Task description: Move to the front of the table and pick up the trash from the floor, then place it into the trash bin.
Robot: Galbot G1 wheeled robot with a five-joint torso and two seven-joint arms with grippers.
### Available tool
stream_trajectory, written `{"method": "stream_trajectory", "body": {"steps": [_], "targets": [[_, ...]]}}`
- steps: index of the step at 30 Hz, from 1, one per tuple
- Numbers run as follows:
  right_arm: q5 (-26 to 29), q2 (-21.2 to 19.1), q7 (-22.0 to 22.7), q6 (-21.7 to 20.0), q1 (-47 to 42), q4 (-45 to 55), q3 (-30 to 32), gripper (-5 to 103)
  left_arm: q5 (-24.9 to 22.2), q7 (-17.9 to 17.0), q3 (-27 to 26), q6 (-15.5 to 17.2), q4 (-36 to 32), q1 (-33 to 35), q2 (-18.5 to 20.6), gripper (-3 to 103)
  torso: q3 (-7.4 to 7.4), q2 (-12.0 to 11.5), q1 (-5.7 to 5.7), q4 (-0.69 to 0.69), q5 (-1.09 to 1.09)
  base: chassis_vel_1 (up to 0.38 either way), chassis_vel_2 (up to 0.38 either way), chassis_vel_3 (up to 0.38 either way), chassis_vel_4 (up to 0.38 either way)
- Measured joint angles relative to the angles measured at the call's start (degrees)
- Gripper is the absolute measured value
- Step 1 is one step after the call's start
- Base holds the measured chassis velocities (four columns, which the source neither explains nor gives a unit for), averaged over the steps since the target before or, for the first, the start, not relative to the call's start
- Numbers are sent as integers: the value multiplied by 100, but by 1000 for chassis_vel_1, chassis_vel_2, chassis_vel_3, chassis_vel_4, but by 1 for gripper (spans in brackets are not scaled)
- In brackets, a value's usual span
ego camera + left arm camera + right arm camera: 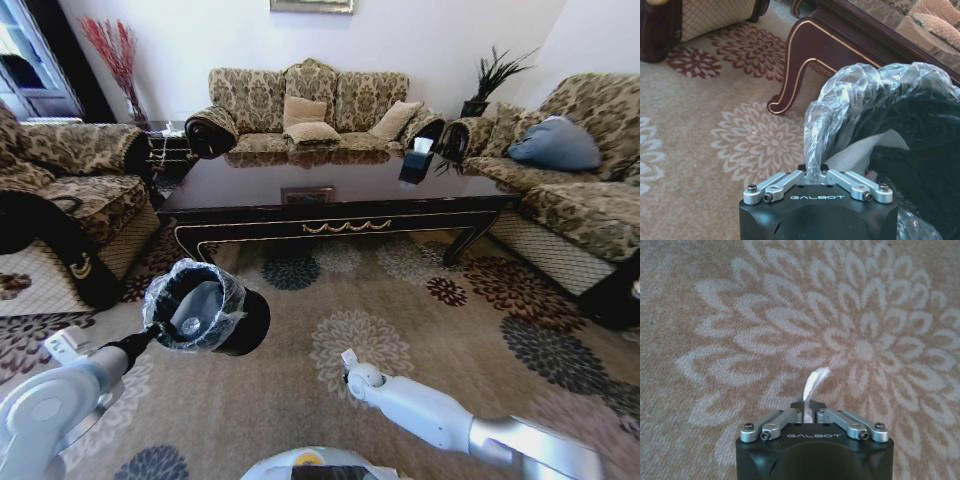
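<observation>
My left gripper (814,170) is shut on the rim and clear liner of the black trash bin (905,120). It holds the bin (208,308) above the carpet at my left, tipped with its mouth toward me. Something white (860,152) lies inside the bin. My right gripper (808,407) hangs low over a pale flower in the carpet, closing on a thin white scrap of trash (816,380) that sticks out past its fingertips. In the head view, that gripper (348,358) sits right of the bin. The dark glossy table (330,190) stands ahead, and one curved leg (797,70) is close behind the bin.
Patterned sofas stand left (70,180), behind (310,105) and right (570,180) of the table. A dark tissue box (415,162) sits on the table's right end. Flowered carpet (400,300) lies open between me and the table.
</observation>
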Motion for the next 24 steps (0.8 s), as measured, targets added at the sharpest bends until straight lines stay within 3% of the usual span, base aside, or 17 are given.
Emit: {"method": "stream_trajectory", "body": {"steps": [8, 13, 16, 18, 19, 21, 23, 24], "targets": [[0, -120, 69, 170, 16, 234, 83, 0, 21, 1, 9, 0, -6, 35, -15, 2, -1, 0, 0, 8, -2, 0, 0, 0, 0], [-144, -207, -104, 707, 106, 513, 325, 0, 89, 3, 107, 0, 14, 49, -57, 2, -2, 1, -1, 7, 0, 0, 0, 0, 0], [-462, -332, -493, 1372, 291, 976, 564, 0, 206, 25, 272, 0, 128, 32, -73, 2, -2, 1, 0, 8, 0, 0, 0, 0, 0], [-957, -453, -992, 2106, 480, 1289, 638, 0, 237, 27, 385, 0, 210, 4, -74, 2, -1, 1, -1, 8, -1, 0, 0, 0, 0], [-957, -453, -992, 2106, 480, 1289, 638, 0, 237, 27, 385, 0, 210, 4, -74, 2, -1, 1, -1, 8, -1, 0, 0, 0, 0], [-1403, -561, -1591, 2867, 747, 1576, 675, 0, 301, 34, 524, 0, 292, -27, -79, 2, -2, 2, -1, 8, -1, 0, 0, 0, 0], [-1372, -621, -1954, 3355, 1129, 1956, 674, 0, 412, 40, 668, 0, 376, -63, -90, 2, -2, 2, -1, 7, -1, 0, 0, 0, 0], [-1372, -621, -1954, 3355, 1129, 1956, 674, 0, 412, 40, 668, 0, 376, -63, -90, 2, -2, 2, -1, 7, -1, 0, 0, 0, 0]]}}
